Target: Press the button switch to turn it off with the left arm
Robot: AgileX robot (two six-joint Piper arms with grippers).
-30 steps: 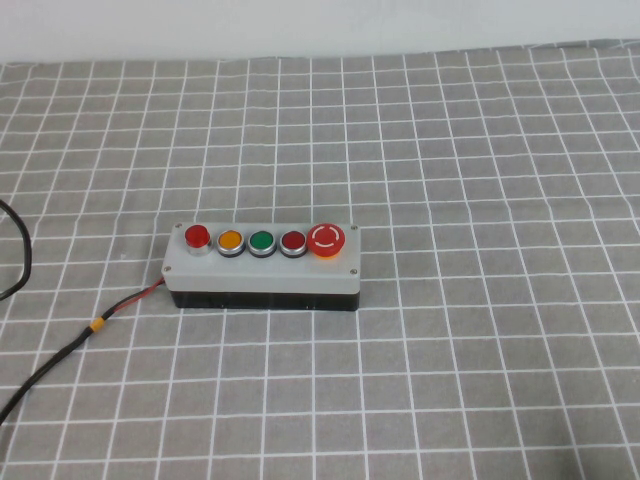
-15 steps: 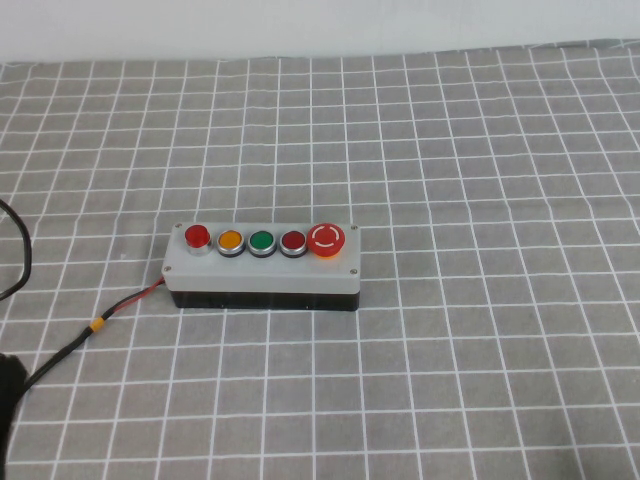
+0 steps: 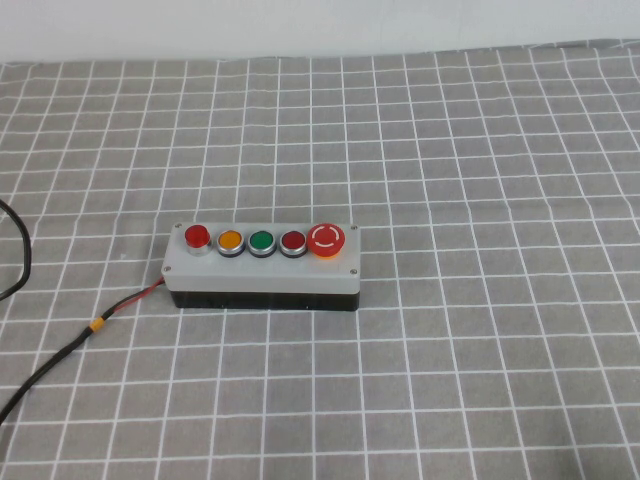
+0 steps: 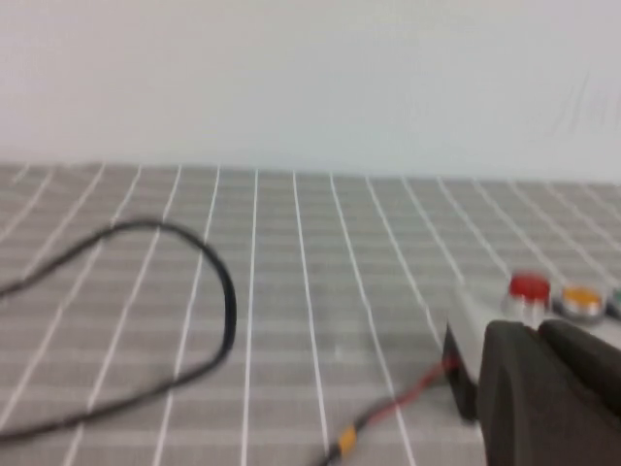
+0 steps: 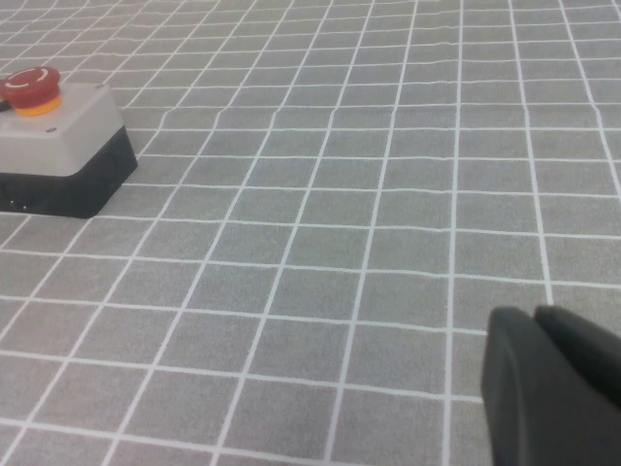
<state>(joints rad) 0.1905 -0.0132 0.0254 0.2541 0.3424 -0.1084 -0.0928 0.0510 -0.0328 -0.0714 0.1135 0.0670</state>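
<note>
Five buttons sit in a row on top of the button switch [image 3: 262, 267], which rests on the checked tabletop [image 3: 480, 340] with its red-and-black lead [image 3: 140, 297] trailing off one end. Pressing well probably means coming straight down on one cap, firmly, without sliding the box. The left gripper [image 4: 548, 388] hovers low just off the lead end of the switch, jaws pressed together from what shows. The right gripper [image 5: 558, 383] hangs low, well apart from the mushroom-button end, jaws likewise together. Neither gripper touches the switch.
</note>
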